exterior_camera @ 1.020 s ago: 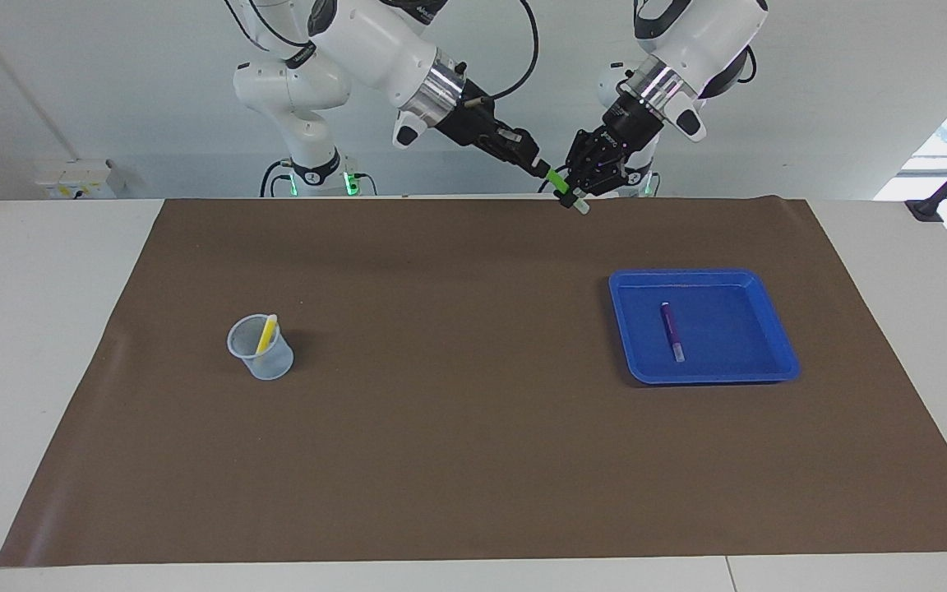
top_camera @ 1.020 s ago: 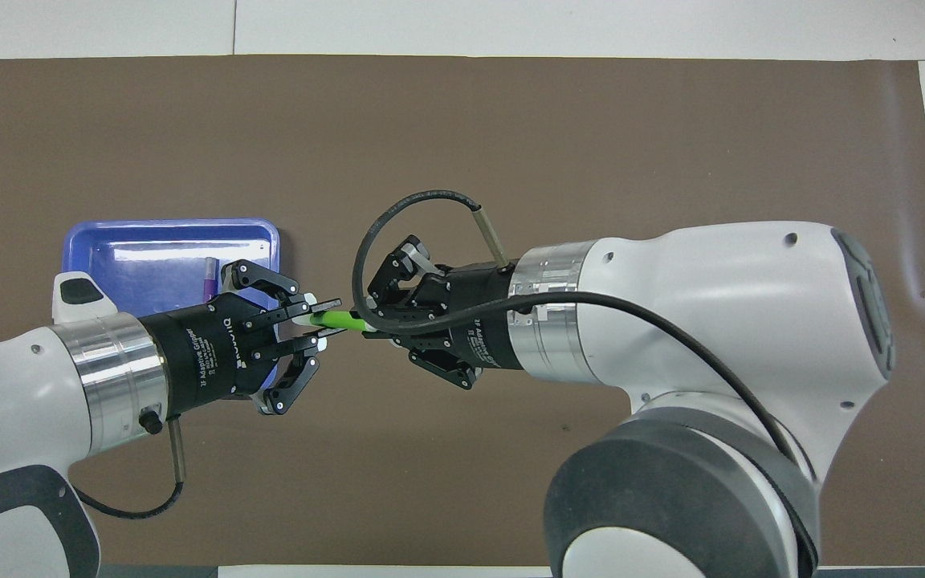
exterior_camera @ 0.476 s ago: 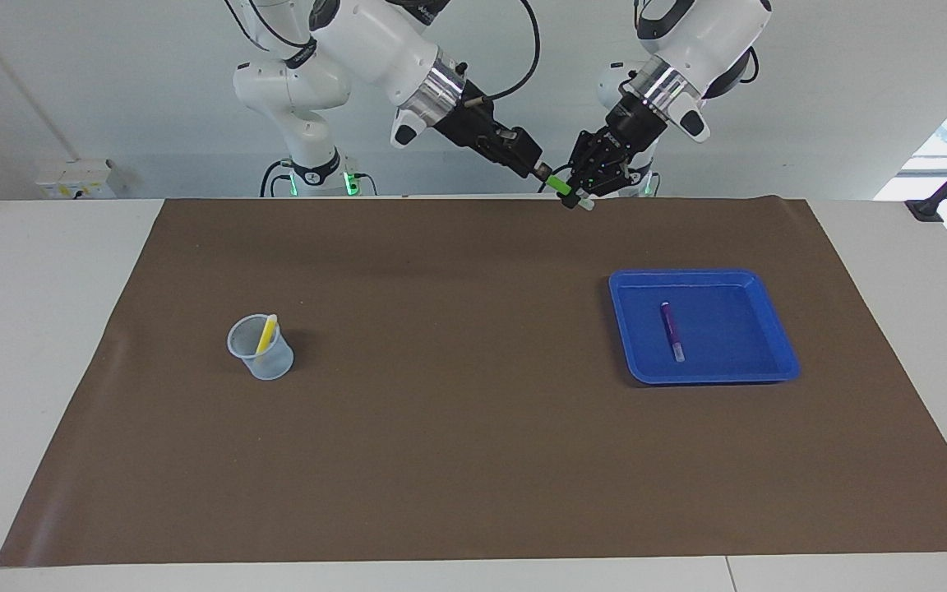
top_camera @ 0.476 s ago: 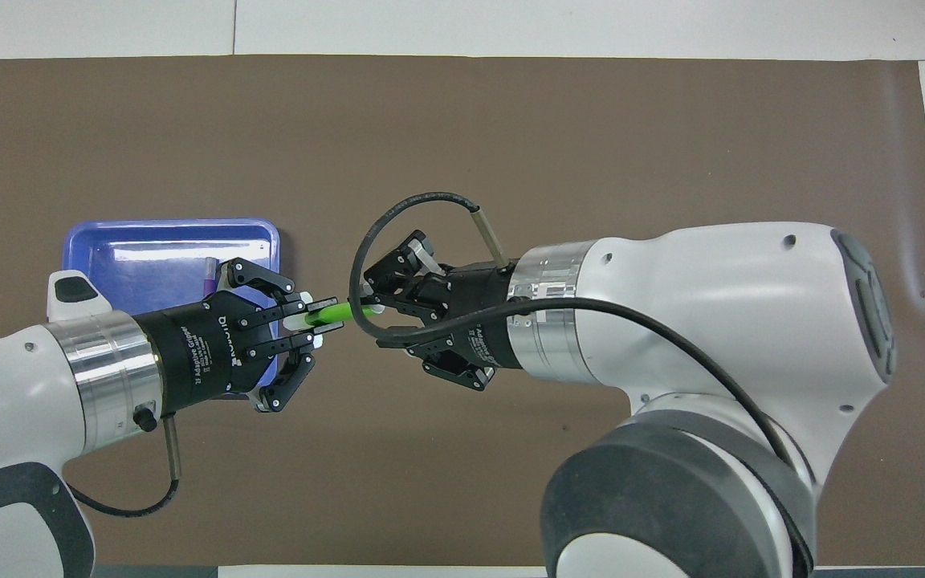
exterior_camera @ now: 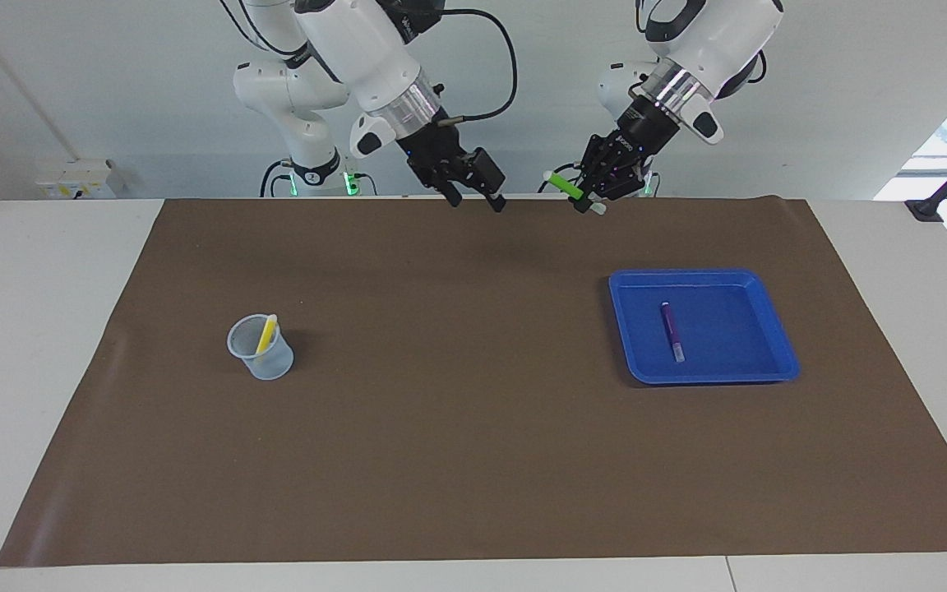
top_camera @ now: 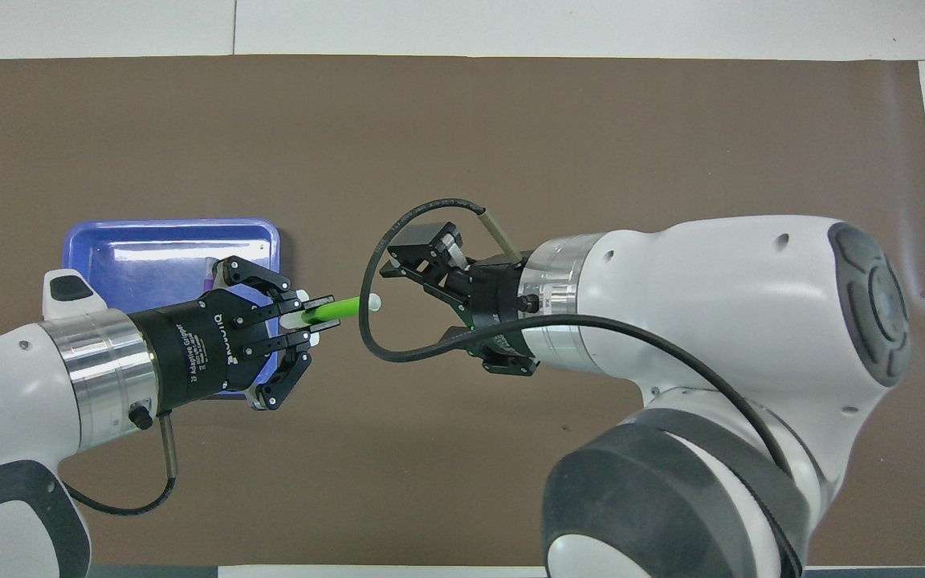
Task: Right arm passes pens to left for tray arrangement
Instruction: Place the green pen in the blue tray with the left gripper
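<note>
My left gripper (exterior_camera: 587, 196) (top_camera: 311, 318) is shut on a green pen (exterior_camera: 560, 182) (top_camera: 344, 307), held in the air above the middle of the mat. The pen's free whitish end points at my right gripper (exterior_camera: 476, 201) (top_camera: 442, 301). That gripper stands open with nothing between its fingers, a short gap away from the pen. A purple pen (exterior_camera: 671, 329) (top_camera: 208, 273) lies in the blue tray (exterior_camera: 736, 362) (top_camera: 157, 241) toward the left arm's end. A yellow pen (exterior_camera: 265, 333) stands in a pale cup (exterior_camera: 261, 349) toward the right arm's end.
A brown mat (exterior_camera: 457, 427) (top_camera: 511, 128) covers most of the white table (exterior_camera: 38, 329). In the overhead view the right arm hides the cup and the left gripper covers part of the tray.
The right gripper has opened, let go of the green pen and pulled back toward its own end. The left gripper keeps the pen and has drawn it slightly away.
</note>
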{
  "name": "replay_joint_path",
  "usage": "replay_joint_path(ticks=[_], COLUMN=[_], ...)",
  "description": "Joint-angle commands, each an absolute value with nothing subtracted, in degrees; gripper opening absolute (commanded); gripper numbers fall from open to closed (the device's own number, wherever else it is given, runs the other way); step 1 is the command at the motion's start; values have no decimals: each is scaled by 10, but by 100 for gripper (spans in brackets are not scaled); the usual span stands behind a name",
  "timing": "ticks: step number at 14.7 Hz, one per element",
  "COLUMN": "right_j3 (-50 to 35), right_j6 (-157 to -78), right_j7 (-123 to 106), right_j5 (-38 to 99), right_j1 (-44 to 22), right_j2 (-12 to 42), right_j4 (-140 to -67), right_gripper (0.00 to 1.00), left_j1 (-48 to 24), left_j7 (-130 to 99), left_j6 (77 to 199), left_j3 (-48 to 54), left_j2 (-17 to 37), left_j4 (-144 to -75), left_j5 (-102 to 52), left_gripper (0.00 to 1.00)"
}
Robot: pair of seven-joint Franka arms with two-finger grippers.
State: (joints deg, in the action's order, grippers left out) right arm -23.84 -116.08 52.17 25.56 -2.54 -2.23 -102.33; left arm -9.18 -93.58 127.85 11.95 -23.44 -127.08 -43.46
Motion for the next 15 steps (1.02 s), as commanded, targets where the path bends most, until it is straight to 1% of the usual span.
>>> replay_joint_path(ticks=[1,4,6,8,9,11,15], right_j3=[-200,-163,-137,-115,-107,-98,-94], right_j6=[-1123,-1117,-1117,-1121,-1128,-1142,-1188], right_j7=[420,322,254,185,151,123,121], right_j5=[205,136,85,35,17,-11,-113], right_j1=[-18,-18,-18,-18,-16,-13,-11], right_j2=[-32,-47,-49,-48,-48,-46,-40], right_j4=[-1034,-1070,-1091,-1113,-1132,-1157,-1214], right_gripper=[100,100,100,98,96,92,85], left_j1=[-62,-12,22,58,68,86,97], left_j7=[-817,-637,-532,-424,-380,-279,-147], left_j6=[1224,1152,1117,1106,1107,1113,1128], left_j3=[120,121,121,121,121,121,121], left_j2=[-236,-223,-211,-186,-171,-134,-17], left_j4=[-1272,-1276,-1276,-1276,-1276,-1271,-1213], left_j5=[-439,-435,-386,-347,-318,-260,-111], left_gripper=[0,0,0,0,0,0,0])
